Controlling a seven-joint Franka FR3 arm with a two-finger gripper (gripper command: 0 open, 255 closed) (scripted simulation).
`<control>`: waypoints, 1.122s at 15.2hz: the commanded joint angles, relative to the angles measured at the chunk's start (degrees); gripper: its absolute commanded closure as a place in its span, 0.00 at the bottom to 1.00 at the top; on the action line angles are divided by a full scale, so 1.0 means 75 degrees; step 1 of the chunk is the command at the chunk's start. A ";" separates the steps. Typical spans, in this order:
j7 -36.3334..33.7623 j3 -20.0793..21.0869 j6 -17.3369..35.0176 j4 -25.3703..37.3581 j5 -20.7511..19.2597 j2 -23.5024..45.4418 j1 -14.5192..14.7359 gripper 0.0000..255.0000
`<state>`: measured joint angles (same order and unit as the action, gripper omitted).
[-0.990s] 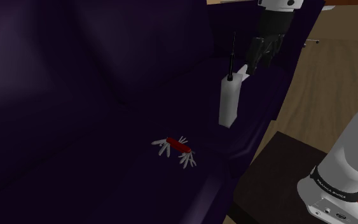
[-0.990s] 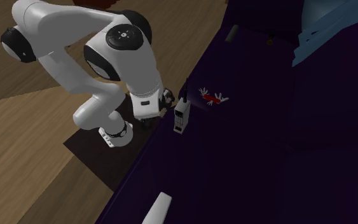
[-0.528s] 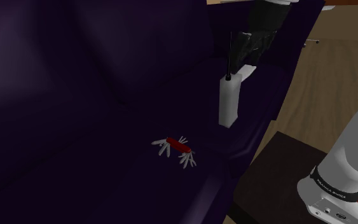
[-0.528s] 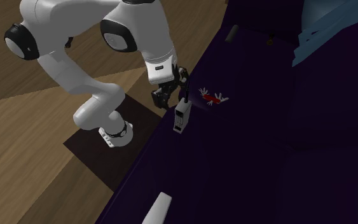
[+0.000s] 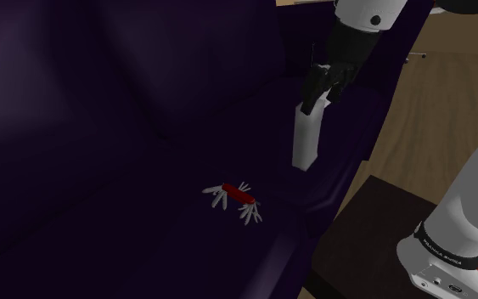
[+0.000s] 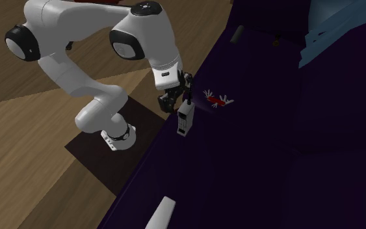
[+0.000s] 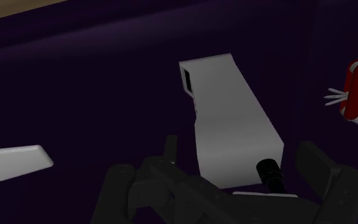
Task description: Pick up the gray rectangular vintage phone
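You are viewing the gray rectangular phone (image 5: 306, 136) resting on the seat of a dark purple couch (image 5: 126, 127), close to the seat edge that is running beside the wood floor (image 5: 436, 102). Whether the phone is standing or lying flat cannot be told.

Shoulder view:
- The black gripper (image 5: 317, 92) is hovering at the phone's 12 o'clock, right at its upper end.
- The white arm (image 5: 373, 10) is entering the picture from 1 o'clock.
- A red pocket knife (image 5: 237, 196) with its blades fanned out is lying on the seat at the phone's 7 o'clock, apart from it.
- The dark stand (image 5: 360, 246) is sitting at the phone's 5 o'clock, off the couch.

Second exterior view:
- The arm (image 6: 64, 52) is arching over the floor and holding the gripper (image 6: 175, 103) at the phone's (image 6: 184, 122) 11 o'clock.
- The knife (image 6: 219, 99) is lying at the phone's 2 o'clock.
- A white elongated object (image 6: 160, 213) is resting near the couch edge at the phone's 6 o'clock, well apart from it.

Wrist view:
- The fingers (image 7: 171, 153) are standing spread, with the phone (image 7: 231, 114) between them.
- A gap is showing on each side, so neither finger is touching the phone.
- A black antenna stub (image 7: 269, 173) is sitting at the phone's end nearest the gripper (image 7: 244, 158).
- The knife (image 7: 355, 89) is lying beyond one finger and the white object (image 7: 12, 162) beyond the other.
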<state>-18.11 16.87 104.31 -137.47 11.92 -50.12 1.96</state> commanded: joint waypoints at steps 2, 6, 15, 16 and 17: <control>-0.0007 0.0026 0.0087 -0.0079 0.0016 0.0003 0.0005 1.00; -0.0011 0.0032 0.0091 -0.0078 0.0018 0.0008 0.0006 1.00; -0.0021 -0.0035 -0.0280 0.0407 -0.0053 0.0122 -0.0039 1.00; -0.0024 -0.0049 -0.0369 0.0529 -0.0070 0.0156 -0.0051 1.00; -0.0028 -0.0063 -0.0457 0.0653 -0.0086 0.0191 -0.0062 1.00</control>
<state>-18.39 16.62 101.64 -133.61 11.46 -48.94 1.61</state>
